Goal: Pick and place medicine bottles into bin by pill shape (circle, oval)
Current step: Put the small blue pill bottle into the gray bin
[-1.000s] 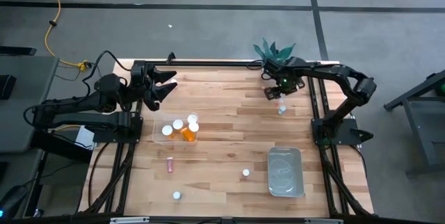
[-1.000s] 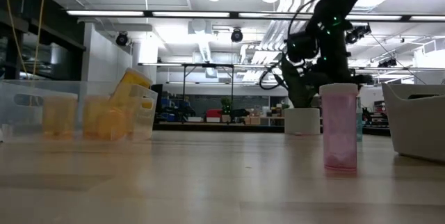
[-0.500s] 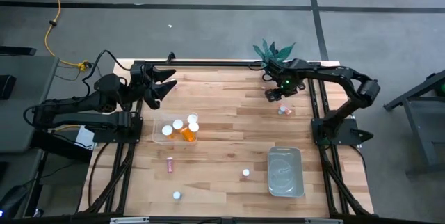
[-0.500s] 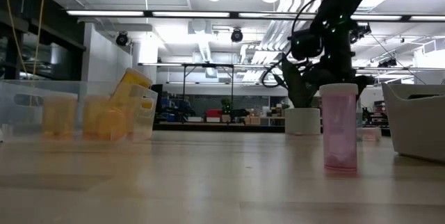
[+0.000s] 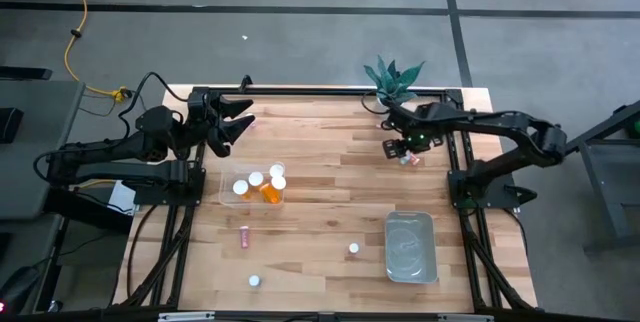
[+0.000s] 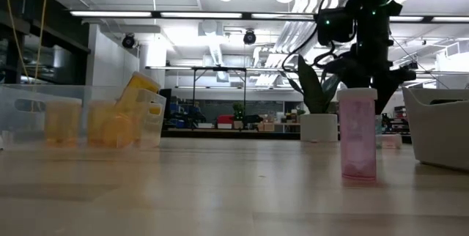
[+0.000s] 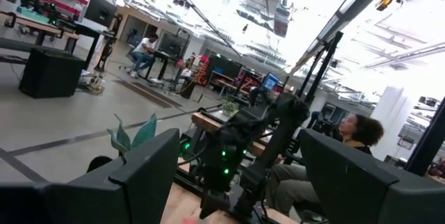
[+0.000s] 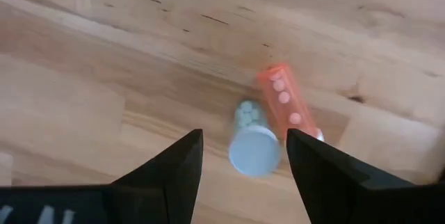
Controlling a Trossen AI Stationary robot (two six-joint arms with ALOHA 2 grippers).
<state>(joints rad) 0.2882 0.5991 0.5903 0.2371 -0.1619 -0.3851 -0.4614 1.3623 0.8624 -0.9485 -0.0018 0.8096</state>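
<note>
One camera looks straight down on the whole table (image 5: 330, 177), while another sits at tabletop height, facing level across it into the room. Both seem to share the clear bin (image 5: 250, 188) of orange bottles (image 6: 110, 122); the right wrist camera looks closely down at the wood.

Near the upper right of the high view, 2 small bottles lie together on the wood: an orange-red bottle (image 8: 286, 99) on its side with round pills showing, and beside it a white-capped bottle (image 8: 253, 144); left of centre, a clear bin (image 5: 226, 194) holds several orange bottles (image 5: 270, 188); lower down sit a pink bottle (image 5: 244, 236) and 2 white-capped ones (image 5: 353, 249) (image 5: 255, 281), well apart.
</note>
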